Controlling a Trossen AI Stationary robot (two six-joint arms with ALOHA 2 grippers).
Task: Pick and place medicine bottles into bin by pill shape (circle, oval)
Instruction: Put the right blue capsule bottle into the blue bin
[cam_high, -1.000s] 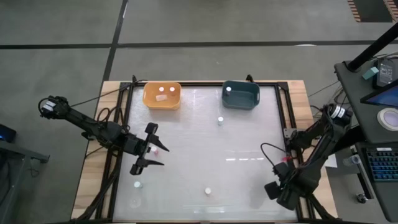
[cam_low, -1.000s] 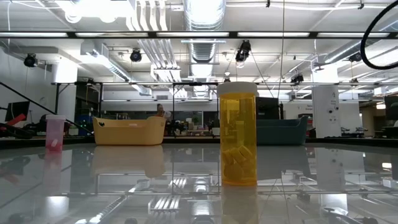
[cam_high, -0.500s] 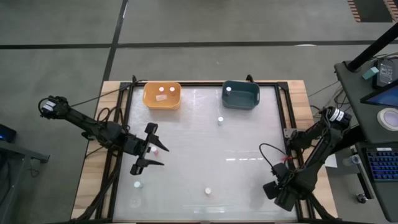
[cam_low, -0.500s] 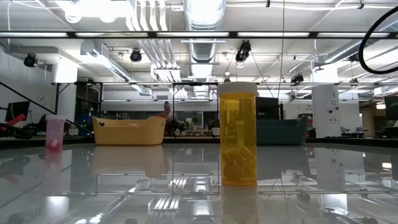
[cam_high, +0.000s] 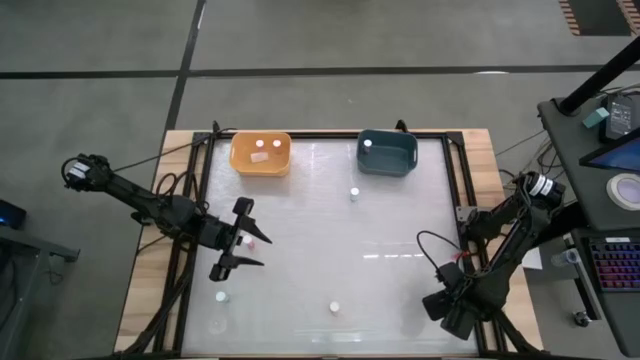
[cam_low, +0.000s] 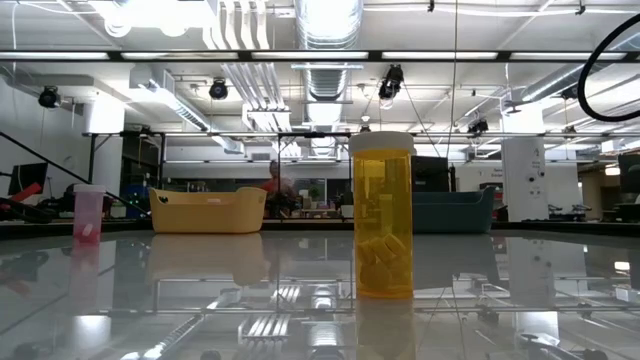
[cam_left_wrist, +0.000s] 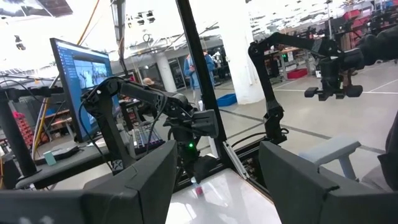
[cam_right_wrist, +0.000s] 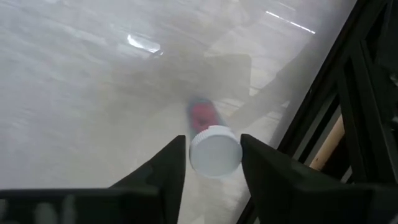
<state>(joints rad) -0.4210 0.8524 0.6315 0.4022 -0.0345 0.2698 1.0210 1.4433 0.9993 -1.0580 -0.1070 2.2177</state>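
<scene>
My right gripper (cam_right_wrist: 213, 146) points down at the table's near right corner (cam_high: 447, 303), its fingers on either side of the white cap of a small red medicine bottle (cam_right_wrist: 200, 114). My left gripper (cam_high: 235, 242) hangs open over the table's left side, beside a pinkish bottle (cam_high: 253, 243). Other bottles stand on their bases on the table: one at mid-table (cam_high: 352, 193), one at the near edge (cam_high: 335, 308), which the low view shows as an amber bottle (cam_low: 382, 215), and one at the near left (cam_high: 221, 296). The yellow bin (cam_high: 261, 154) holds two, the teal bin (cam_high: 386, 153) one. My right gripper pinches the bottle's round white cap (cam_right_wrist: 216, 152) by its rim, one finger (cam_right_wrist: 171, 163) on each side. The fingers come from above, pointing down. The bottle stands upright, its red body below the cap on the table top.
A black frame rail (cam_right_wrist: 348, 93) runs along the table's right edge, close beside my right gripper. Both bins stand at the far edge. The left wrist view looks across the table at the right arm (cam_left_wrist: 186, 118) and a pink bottle (cam_left_wrist: 198, 190).
Nothing on the table has moved. A person far behind the yellow bin has stepped a little to the right.
</scene>
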